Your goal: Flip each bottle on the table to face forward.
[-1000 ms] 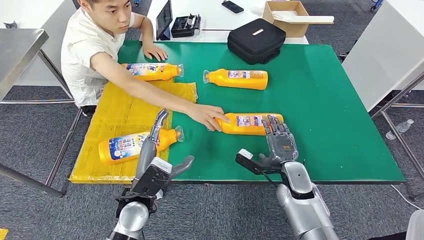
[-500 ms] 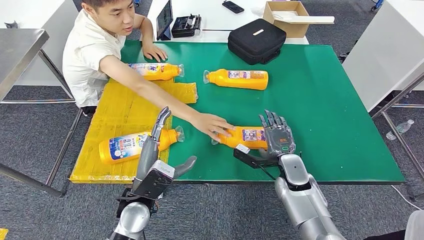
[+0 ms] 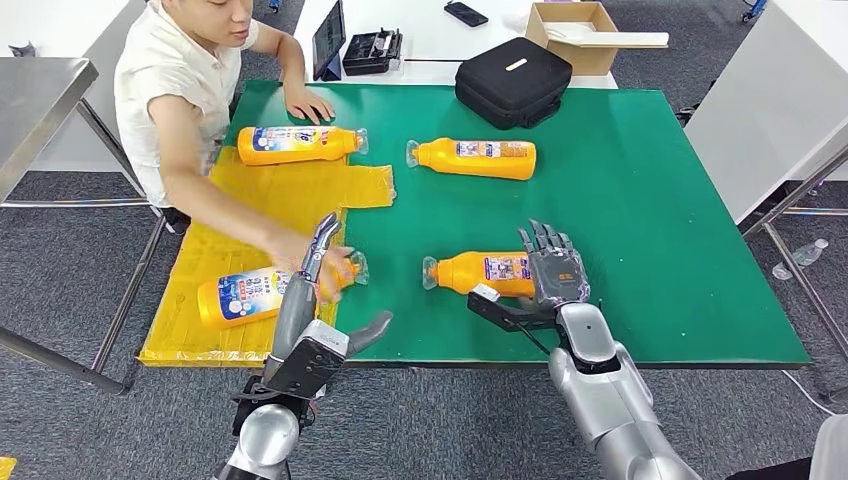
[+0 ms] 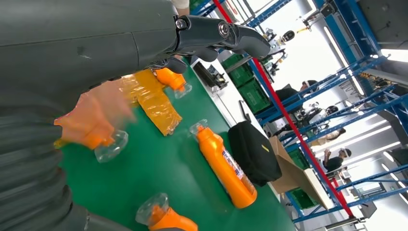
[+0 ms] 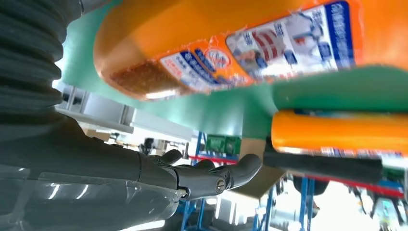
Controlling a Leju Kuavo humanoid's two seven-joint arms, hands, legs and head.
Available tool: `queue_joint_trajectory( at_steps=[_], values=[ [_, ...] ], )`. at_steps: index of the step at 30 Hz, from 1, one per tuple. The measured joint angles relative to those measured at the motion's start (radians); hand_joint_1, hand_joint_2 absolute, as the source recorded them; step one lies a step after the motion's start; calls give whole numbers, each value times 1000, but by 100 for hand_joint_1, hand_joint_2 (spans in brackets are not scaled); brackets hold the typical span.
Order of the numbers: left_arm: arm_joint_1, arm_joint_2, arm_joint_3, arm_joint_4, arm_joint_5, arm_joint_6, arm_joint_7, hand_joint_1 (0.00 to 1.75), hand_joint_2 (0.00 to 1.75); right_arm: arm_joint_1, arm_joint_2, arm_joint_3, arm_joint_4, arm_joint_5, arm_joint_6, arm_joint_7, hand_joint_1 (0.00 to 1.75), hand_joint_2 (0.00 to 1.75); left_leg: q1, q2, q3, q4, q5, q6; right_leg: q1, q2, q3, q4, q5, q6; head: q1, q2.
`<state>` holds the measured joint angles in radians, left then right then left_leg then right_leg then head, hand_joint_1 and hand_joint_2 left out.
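Observation:
Several orange bottles lie on their sides on the green table. One lies just ahead of my right hand, whose spread fingers hover over its base end; its label fills the right wrist view. Another bottle rests on the yellow mat, with a person's hand on its neck. My left hand is raised beside it, fingers extended and holding nothing. Two more bottles lie farther back, one at the left and one in the middle, also seen as the far bottle in the left wrist view.
A person sits at the table's far left corner, one palm on the table. A black bag stands at the back edge. Behind it are a cardboard box and a tablet. A steel table stands at the left.
The person pulled the near right bottle toward my right hand, let go, and moved that hand to the neck of the near left bottle. My right hand shifted slightly forward.

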<state>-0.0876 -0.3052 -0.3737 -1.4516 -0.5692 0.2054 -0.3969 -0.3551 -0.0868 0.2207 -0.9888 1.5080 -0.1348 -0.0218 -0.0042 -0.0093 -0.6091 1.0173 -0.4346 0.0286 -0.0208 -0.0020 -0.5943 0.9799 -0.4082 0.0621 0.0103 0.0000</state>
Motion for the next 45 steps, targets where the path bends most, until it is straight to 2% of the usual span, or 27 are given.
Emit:
queue_joint_trajectory(
  at_steps=[9,18,25,26,27,29,30,31,32,38,45],
  values=[
    [-2,0,-1,8,8,-26,18,0,175,-31,-2,-35,93,-3,61,14,0,175,0,0,0,0,0,0,0,0,0,0,0,0,0,0],
    [-2,0,-5,9,-1,-47,23,0,175,-37,-10,-42,106,-44,121,-6,0,175,0,0,1,0,0,0,0,0,1,0,0,0,0,0],
    [-3,0,-10,8,-1,-49,23,0,175,-54,-19,-44,117,-46,138,17,0,175,0,0,3,0,0,0,0,0,2,0,0,0,0,0],
    [-3,0,-10,8,-2,-49,23,0,175,-56,-19,-45,122,-49,136,18,9,175,0,0,3,0,0,0,0,0,2,0,0,0,0,0],
    [-3,0,-10,9,-2,-49,23,0,175,-58,-20,-48,128,-52,132,18,44,175,0,0,3,0,0,0,0,0,2,0,0,0,0,0],
    [-3,0,-11,9,-3,-49,22,0,175,-61,-22,-52,140,-58,125,18,130,175,0,0,3,0,0,0,0,0,2,0,0,0,0,0],
    [-4,0,-11,9,-3,-49,22,0,175,-63,-23,-54,149,-62,121,17,165,175,0,0,3,0,0,0,0,0,2,0,0,0,0,0],
    [-4,0,-12,10,-2,-49,20,0,175,-66,-24,-59,160,-67,118,15,174,175,0,0,3,0,0,0,0,0,2,0,0,0,0,0],
    [-5,0,-13,11,0,-49,19,0,175,-69,-26,-65,175,-73,113,12,175,175,0,0,3,0,0,0,0,0,2,0,0,0,0,0],
    [-14,0,-25,34,26,-44,2,0,175,-110,-49,-107,287,-105,68,-30,175,175,0,0,6,0,0,0,0,0,4,-1,0,0,0,0],
    [-20,0,-30,55,36,-42,-5,0,175,-152,-69,-142,370,-115,62,-51,175,175,0,0,10,0,0,0,0,0,8,-1,0,0,0,0]
  ],
)
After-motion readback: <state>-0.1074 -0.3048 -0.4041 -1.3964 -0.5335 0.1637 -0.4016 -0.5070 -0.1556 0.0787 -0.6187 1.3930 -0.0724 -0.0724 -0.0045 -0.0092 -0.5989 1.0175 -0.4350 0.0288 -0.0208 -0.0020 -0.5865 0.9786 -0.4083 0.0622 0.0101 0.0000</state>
